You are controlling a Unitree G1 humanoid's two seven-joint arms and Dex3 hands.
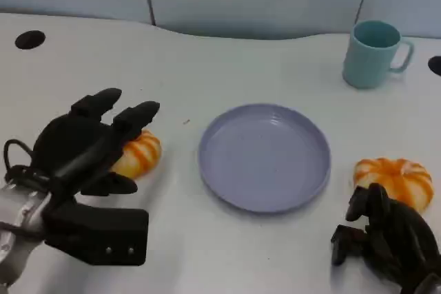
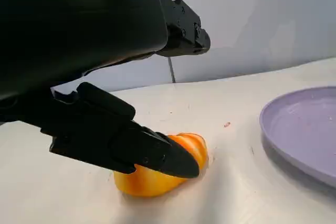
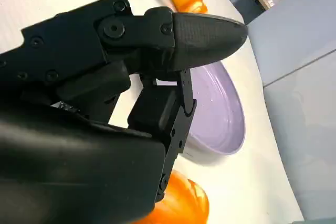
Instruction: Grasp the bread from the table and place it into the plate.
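White table (image 1: 207, 67), lavender plate (image 1: 264, 156) at centre. L hand (image 1: 86, 146) over the left bread (image 1: 138, 154), fingers spread, not gripping. R hand (image 1: 386, 235) curled, holding nothing, beside the right bread (image 1: 396, 178). Teal mug (image 1: 372, 53) far right.

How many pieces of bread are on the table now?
2. One bread lies left of the plate, under the left hand. The other bread lies right of the plate, by the right hand.

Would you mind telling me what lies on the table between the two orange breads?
The purple plate lies between the left bread and the right bread, empty, touching neither; the head view shows this.
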